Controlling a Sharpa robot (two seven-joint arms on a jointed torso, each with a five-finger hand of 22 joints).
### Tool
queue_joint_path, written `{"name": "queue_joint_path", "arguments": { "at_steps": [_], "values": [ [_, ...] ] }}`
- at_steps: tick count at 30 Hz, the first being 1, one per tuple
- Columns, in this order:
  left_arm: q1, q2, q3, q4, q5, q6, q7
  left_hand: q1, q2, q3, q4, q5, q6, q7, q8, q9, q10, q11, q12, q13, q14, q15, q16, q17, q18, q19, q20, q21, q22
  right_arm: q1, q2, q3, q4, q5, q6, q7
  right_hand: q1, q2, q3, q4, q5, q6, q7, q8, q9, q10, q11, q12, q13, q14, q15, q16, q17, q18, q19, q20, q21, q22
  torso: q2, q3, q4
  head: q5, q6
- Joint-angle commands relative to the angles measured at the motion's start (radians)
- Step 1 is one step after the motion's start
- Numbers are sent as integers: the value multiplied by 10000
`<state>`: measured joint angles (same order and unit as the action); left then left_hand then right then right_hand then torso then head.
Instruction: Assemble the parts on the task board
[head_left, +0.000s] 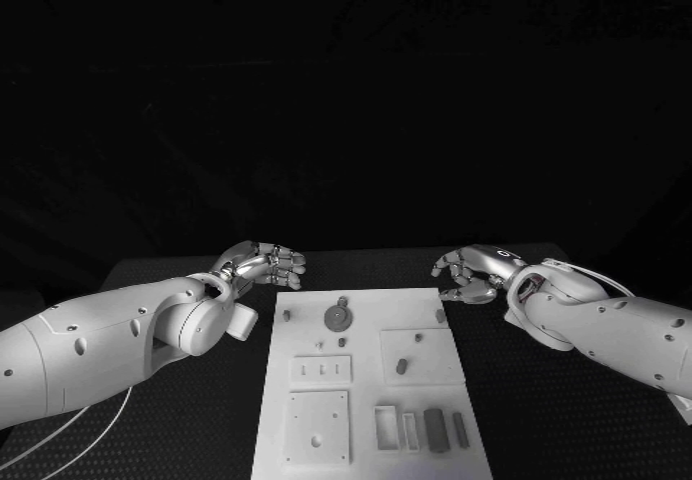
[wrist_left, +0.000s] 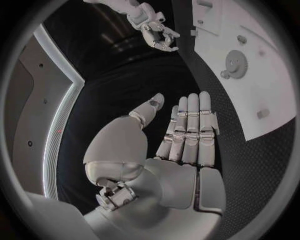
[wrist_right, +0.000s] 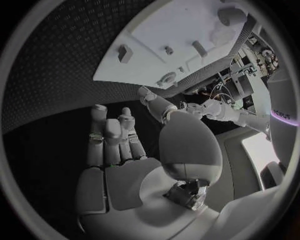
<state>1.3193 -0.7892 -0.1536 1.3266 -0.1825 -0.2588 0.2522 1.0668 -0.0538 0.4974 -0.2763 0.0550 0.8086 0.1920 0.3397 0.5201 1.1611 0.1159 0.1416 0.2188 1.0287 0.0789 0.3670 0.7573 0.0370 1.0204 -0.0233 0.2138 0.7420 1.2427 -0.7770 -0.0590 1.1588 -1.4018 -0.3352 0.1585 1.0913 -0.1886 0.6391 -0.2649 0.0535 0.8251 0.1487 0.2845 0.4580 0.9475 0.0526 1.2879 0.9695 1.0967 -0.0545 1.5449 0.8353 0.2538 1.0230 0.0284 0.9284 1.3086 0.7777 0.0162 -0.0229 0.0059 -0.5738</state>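
The white rectangular task board (head_left: 371, 385) is laid mid-table, long axis running away from the robot, its far short edge between both hands. A round grey gear-like part (head_left: 338, 317) is seated near that far end, slim grey bars (head_left: 437, 430) in the near corner. Left hand (head_left: 264, 267) and right hand (head_left: 473, 271) are held off the board, nothing gripped: left fingers (wrist_left: 191, 127) straight, right's loosely curled.

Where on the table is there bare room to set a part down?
Bare table lies left of the board under the left arm, right of it toward the right arm, and behind it between the left hand and right hand. The board's near end, with its trays and parts, is crowded.
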Motion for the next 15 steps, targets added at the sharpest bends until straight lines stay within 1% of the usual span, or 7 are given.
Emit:
{"name": "queue_joint_path", "arguments": {
  "at_steps": [1, 2, 4, 6, 8, 12, 15],
  "values": [
    [0, 46, 5, -26, -59, 193, 180, 56, 17, 9, -57, -3, 6, -38, -3, 13, 45, 7, -37, 11, 81, -14, -43, 14, 151, -10, 10, -67, 11, -23, -7, -19, -152, 352, 860, 636, -23, -127, -76, 42, -33, 124, 134, -1, -14, -80, -10, -46, -12, -103, 22, -36, -9, 80, -86, 11, -40, 156, -17, 71, -25, 5, -15],
    [-3, 62, 5, -38, -59, 191, 185, 59, 18, 10, -59, -3, 8, -39, -2, 14, 46, 6, -37, 12, 81, -14, -44, 16, 151, -9, 10, -67, 11, -37, -41, -38, -170, 353, 908, 637, -35, -155, -97, 51, -33, 107, 130, -8, -17, -93, -14, -49, -14, -120, 19, -40, -9, 80, -100, 21, -47, 158, -22, 88, -34, 13, -29],
    [-10, 83, 5, -47, -65, 230, 187, 62, 20, 10, -61, -3, 10, -40, -1, 15, 48, 6, -37, 14, 82, -14, -46, 18, 151, -9, 10, -68, 12, -81, -111, -74, -163, 353, 998, 669, -71, -192, -165, 57, -33, 89, 123, -10, -18, -122, -20, -55, -17, -152, 14, -45, -7, 80, -131, 41, -58, 163, -22, 67, -23, 13, -45],
    [-18, 80, 5, -47, -72, 248, 185, 64, 21, 10, -63, -3, 11, -41, 0, 15, 49, 5, -37, 15, 82, -14, -47, 20, 151, -9, 10, -69, 13, -148, -140, -81, -178, 353, 989, 687, -88, -207, -243, 38, -33, 48, 105, -23, -22, -167, -33, -69, -20, -198, 4, -56, -7, 80, -178, 60, -76, 166, -21, 77, -24, 6, -59],
    [-25, 78, 5, -60, -75, 244, 182, 66, 21, 10, -64, -3, 13, -41, 1, 16, 50, 5, -37, 16, 83, -14, -49, 21, 150, -9, 10, -69, 13, -227, -147, -82, -236, 354, 995, 728, -73, -204, -328, -1, -33, -41, 45, -53, -34, -231, -82, -92, -28, -272, -25, -78, -9, 80, -255, 91, -109, 169, -12, 61, -14, -25, -68],
    [-37, 74, 5, -75, -76, 265, 181, 67, 21, 9, -67, -4, 14, -42, 1, 17, 53, 4, -37, 18, 84, -13, -52, 25, 150, -9, 11, -70, 15, -411, -124, -85, -340, 368, 964, 803, -4, -176, -420, -64, -32, -171, -53, -72, -41, -378, -171, -170, -62, -452, -108, -161, -34, 80, -440, 171, -209, 162, -16, 66, -22, -23, -89],
    [-54, 74, 5, -81, -78, 279, 181, 68, 21, 8, -68, -4, 14, -42, 1, 17, 53, 4, -38, 18, 84, -13, -53, 26, 150, -9, 11, -71, 15, -528, -36, -85, -476, 313, 921, 831, 45, -144, -423, -90, -32, -191, -77, -69, -39, -398, -194, -180, -68, -480, -126, -170, -37, 80, -466, 185, -222, 163, -13, 42, -4, -43, -110]
  ]
}}
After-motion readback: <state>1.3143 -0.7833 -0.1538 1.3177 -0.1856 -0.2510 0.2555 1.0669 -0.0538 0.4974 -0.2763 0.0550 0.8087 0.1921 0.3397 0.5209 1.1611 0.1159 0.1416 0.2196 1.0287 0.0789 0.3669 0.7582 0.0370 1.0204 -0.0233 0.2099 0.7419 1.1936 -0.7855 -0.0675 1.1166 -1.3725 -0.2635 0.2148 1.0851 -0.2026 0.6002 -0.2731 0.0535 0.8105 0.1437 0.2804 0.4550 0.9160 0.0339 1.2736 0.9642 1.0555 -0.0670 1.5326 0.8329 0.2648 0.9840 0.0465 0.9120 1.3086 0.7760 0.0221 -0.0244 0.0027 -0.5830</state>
